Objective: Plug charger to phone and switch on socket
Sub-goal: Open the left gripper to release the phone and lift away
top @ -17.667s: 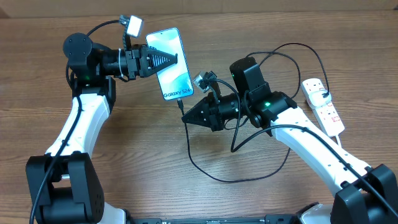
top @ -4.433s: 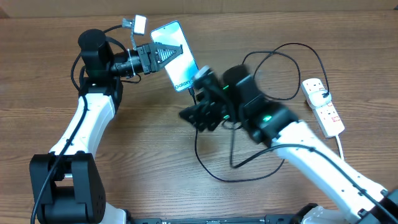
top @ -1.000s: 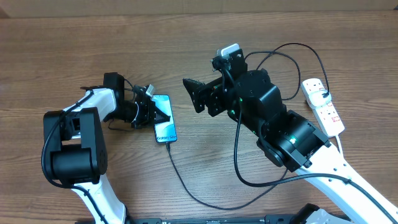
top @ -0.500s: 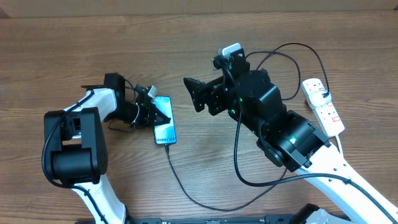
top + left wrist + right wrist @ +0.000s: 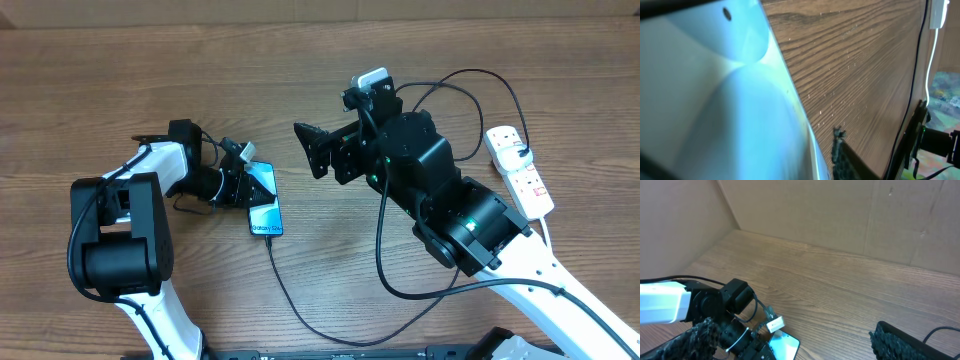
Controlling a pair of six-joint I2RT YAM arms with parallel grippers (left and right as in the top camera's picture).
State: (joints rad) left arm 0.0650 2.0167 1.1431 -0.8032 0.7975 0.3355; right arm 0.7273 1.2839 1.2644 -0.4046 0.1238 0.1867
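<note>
The phone (image 5: 266,210) lies flat on the wooden table with its teal screen up. It fills the left part of the left wrist view (image 5: 715,100) and shows low in the right wrist view (image 5: 783,347). The charger (image 5: 290,300), a thin black cable, runs from the phone's near end in a loop toward the right arm. My left gripper (image 5: 250,184) straddles the phone's middle; one finger (image 5: 840,155) stands a little off the phone's edge, the other is hidden. My right gripper (image 5: 309,150) hangs wide open above the table, right of the phone, holding nothing (image 5: 792,327). The socket (image 5: 522,168) lies far right.
The socket's white cord (image 5: 548,232) trails toward the table's right front. A cardboard wall (image 5: 840,215) stands along the far side of the table. Black arm cabling (image 5: 470,90) loops behind the right arm.
My left gripper's jaws have loosened from the phone, which now rests on the table and has turned slightly. The right arm has risen, jaws wide.
</note>
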